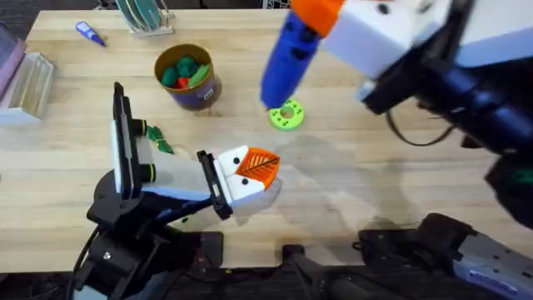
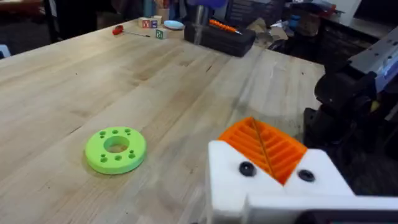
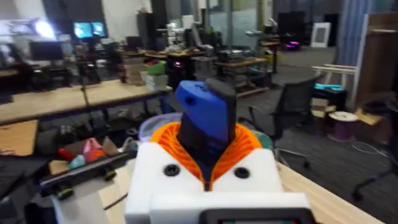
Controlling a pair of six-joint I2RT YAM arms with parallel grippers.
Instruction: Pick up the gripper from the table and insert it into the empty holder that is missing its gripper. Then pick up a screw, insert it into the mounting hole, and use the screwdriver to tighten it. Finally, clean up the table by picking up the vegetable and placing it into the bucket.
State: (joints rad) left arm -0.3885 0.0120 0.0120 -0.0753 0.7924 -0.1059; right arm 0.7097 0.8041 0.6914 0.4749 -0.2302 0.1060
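My right gripper [image 1: 312, 21] hangs high over the far middle of the table, shut on the fat blue screwdriver [image 1: 287, 54]. In the right wrist view, orange pads [image 3: 247, 146] clamp the screwdriver [image 3: 205, 121] on both sides. The screwdriver points down towards a bright green ring disc [image 1: 286, 115]. My left gripper [image 1: 254, 171] rests low at the table's middle with its fingers together and nothing between them. An orange ribbed gripper piece [image 2: 264, 146] sits in its white holder [image 2: 273, 186]. The dark-green vegetable [image 1: 160, 142] lies beside the left arm. The purple, gold-rimmed bucket [image 1: 187, 77] stands beyond it.
The bucket holds green and red toy pieces. A small blue-handled tool [image 1: 90, 33] and a rack [image 1: 146, 17] are at the back left. A clear box [image 1: 25, 83] is at the left edge. The green ring [image 2: 115, 149] lies just ahead of my left gripper.
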